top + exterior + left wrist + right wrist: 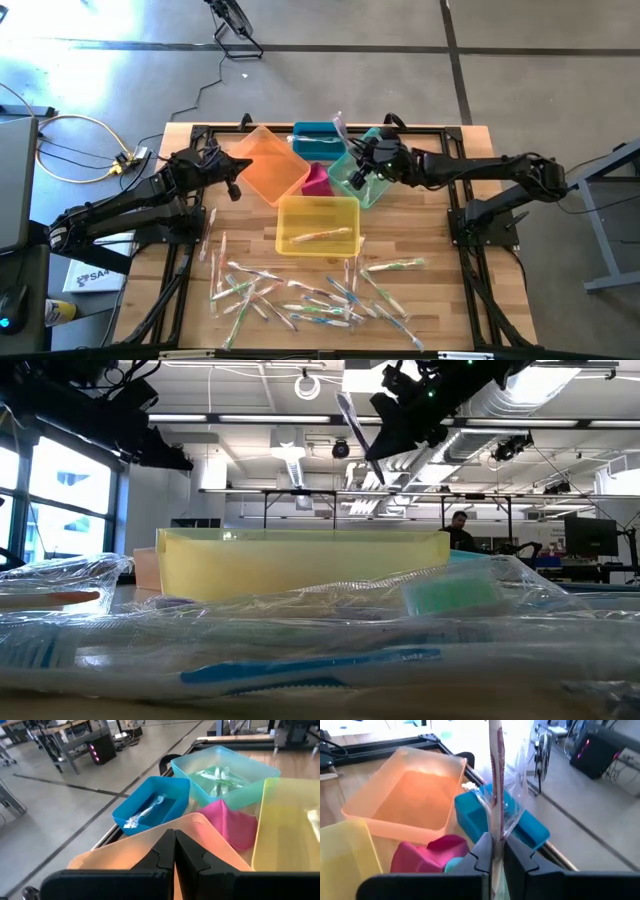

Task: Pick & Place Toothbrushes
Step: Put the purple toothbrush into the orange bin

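My right gripper [493, 854] is shut on one toothbrush [495, 795] in a clear wrapper, held high over the blue bin [318, 138] and green bin [362, 182]; the low view shows it in the air [352, 422]. Many wrapped toothbrushes [310, 295] lie scattered on the near part of the table. One lies in the yellow bin [317, 222], one in the blue bin [145, 812], and some in the green bin [220, 776]. My left gripper [174, 851] is shut with nothing in it, at the left edge of the orange bin [265, 165]. My right gripper pinches the wrapped toothbrush between its two fingers near one end of the handle [493, 840]. The brush stands across the line of the fingers and slants upward. It is lifted clear of the bins and the table, its loose wrapper [512, 815] bulging beside it.
Five bins stand clustered at the table's far middle: orange, blue, pink [318, 180], green, and yellow nearest. The black frame rail [430, 128] runs round the wooden table. Cables [80, 150] and a box lie on the floor at the left.
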{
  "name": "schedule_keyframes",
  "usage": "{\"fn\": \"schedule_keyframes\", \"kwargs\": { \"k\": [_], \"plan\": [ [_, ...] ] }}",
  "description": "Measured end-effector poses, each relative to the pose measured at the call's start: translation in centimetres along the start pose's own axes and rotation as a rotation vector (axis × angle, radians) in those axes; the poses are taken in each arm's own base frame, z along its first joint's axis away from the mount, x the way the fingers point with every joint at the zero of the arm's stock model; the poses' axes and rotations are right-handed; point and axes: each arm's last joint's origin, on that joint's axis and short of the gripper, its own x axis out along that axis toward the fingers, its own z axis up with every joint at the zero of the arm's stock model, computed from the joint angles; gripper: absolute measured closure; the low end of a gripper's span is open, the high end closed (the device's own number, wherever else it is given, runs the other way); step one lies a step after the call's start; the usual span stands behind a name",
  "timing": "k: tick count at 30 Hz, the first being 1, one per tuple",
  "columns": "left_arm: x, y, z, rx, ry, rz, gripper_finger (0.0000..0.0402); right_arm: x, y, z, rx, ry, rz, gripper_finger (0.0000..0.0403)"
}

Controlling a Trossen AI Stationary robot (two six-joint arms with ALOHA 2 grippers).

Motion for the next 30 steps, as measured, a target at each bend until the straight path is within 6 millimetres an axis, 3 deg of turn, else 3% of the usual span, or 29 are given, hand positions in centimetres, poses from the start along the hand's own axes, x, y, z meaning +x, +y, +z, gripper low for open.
{"fn": "schedule_keyframes", "kwargs": {
  "k": [5, 10, 18, 23, 30],
  "plan": [
    [0.0, 0.1, 0.4, -0.065, -0.042, 0.007, 0.0402, 0.2, -0.6, 0.9, -0.010, -0.081, -0.010, 0.0387],
    [0.0, 0.4, 2.0, -0.220, -0.205, 0.011, 0.0402, 0.4, -1.0, 1.3, -0.014, -0.117, 0.019, 0.0387],
    [1.3, -0.2, 3.0, -0.278, -0.303, -0.232, 0.0402, 0.3, -0.2, 1.6, -0.098, -0.151, 0.250, 0.0387],
    [2.8, -0.5, 3.0, -0.295, -0.301, -0.290, 0.0400, 0.1, 0.6, 1.6, -0.119, -0.167, 0.373, 0.0387],
    [4.5, -0.7, 3.6, -0.259, -0.394, -0.373, 0.0333, 0.7, 3.0, 1.0, -0.173, -0.191, 0.432, 0.0387]
  ]
}}
